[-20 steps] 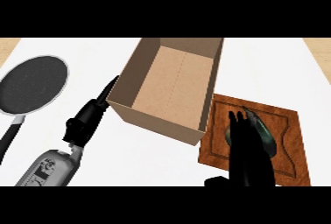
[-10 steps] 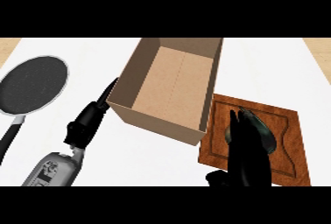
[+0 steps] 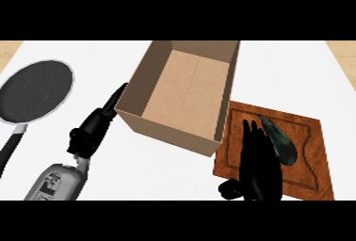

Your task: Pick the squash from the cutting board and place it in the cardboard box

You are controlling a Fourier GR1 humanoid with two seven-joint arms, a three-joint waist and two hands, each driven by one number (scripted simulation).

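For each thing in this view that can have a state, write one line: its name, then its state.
cardboard box: open, nothing inside.
squash: lying on the cutting board, not lifted.
cutting board: flat on the counter, right of the box.
right hand: open, over the board beside the squash.
left hand: open, left of the box.
frying pan: nothing in it.

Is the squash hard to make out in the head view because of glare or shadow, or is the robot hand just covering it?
Head view: no glare; lighting is flat. The dark squash lies on the cutting board, partly hidden by the black right robot hand beside it, similar in tone. Inside the cardboard box, the left wall is shaded.
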